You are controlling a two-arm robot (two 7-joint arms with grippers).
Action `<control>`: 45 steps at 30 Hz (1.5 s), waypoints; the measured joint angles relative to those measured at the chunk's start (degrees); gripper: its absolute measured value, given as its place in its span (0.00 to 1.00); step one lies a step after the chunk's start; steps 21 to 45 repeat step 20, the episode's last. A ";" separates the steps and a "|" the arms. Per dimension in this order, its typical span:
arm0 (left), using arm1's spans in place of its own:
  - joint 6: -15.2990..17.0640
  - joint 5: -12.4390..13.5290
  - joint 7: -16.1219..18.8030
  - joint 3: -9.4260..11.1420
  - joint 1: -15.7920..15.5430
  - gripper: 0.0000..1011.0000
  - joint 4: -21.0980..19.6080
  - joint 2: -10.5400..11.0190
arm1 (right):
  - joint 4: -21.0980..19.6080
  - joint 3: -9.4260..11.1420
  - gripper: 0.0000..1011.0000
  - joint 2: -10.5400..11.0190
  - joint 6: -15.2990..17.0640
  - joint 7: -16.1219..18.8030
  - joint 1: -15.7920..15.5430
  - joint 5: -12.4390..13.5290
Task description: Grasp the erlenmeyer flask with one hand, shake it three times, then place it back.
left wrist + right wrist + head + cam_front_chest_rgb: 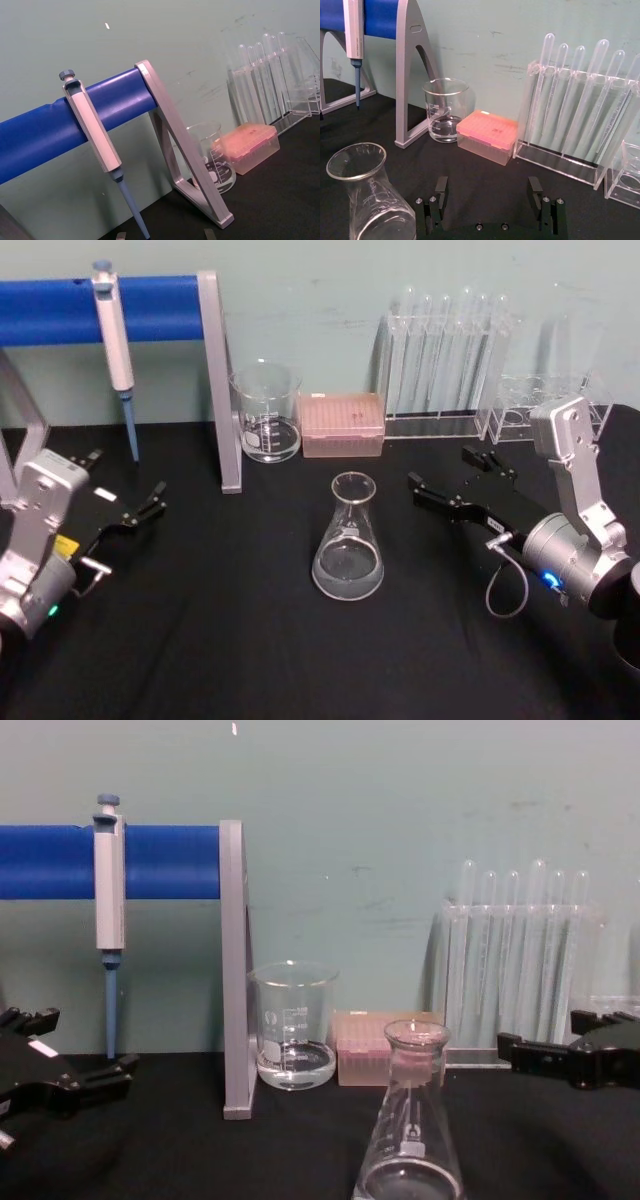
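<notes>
Dead center on the black table [200, 640] sits the erlenmeyer flask [348, 540], upright, with a little clear liquid in the bottom. It's at roughly 9 o'clock from the right gripper [452, 477], near it but not touching, nothing between the fingers. That gripper's jaws are spread wide, and in the right wrist view the flask [367, 197] is off to one side of the open fingers [440, 192]. The left gripper [125, 495] is parked way over at 9 o'clock of the flask, fingers spread too. At 12 o'clock behind the flask: beaker [266, 412], pink tip box [343, 424], test tube rack [450, 355].
</notes>
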 joint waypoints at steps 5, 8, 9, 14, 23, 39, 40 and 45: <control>0.00 0.00 0.00 0.00 0.00 0.99 0.00 0.00 | 0.00 -0.03 0.99 0.03 0.00 0.01 0.01 0.04; 0.00 0.00 0.00 0.00 0.00 0.99 0.00 0.00 | 0.00 -0.05 0.99 0.04 0.00 0.02 0.02 0.07; 0.00 0.00 0.00 0.00 0.00 0.99 0.00 0.00 | -0.01 -0.06 0.99 0.05 -0.01 0.03 0.03 0.08; 0.00 0.00 0.00 0.00 0.00 0.99 0.00 0.00 | -0.03 -0.09 0.99 0.08 -0.02 0.04 0.03 0.12; 0.00 0.00 0.00 0.00 0.00 0.99 0.00 0.00 | -0.06 -0.11 0.99 0.11 -0.01 0.04 0.04 0.15; 0.00 0.00 0.00 0.00 0.00 0.99 0.00 0.00 | -0.06 -0.11 0.99 0.11 -0.01 0.04 0.04 0.15; 0.00 0.00 0.00 0.00 0.00 0.99 0.00 0.00 | -0.06 -0.11 0.99 0.11 -0.01 0.04 0.04 0.15; 0.00 0.00 0.00 0.00 0.00 0.99 0.00 0.00 | -0.06 -0.11 0.99 0.11 -0.01 0.04 0.04 0.15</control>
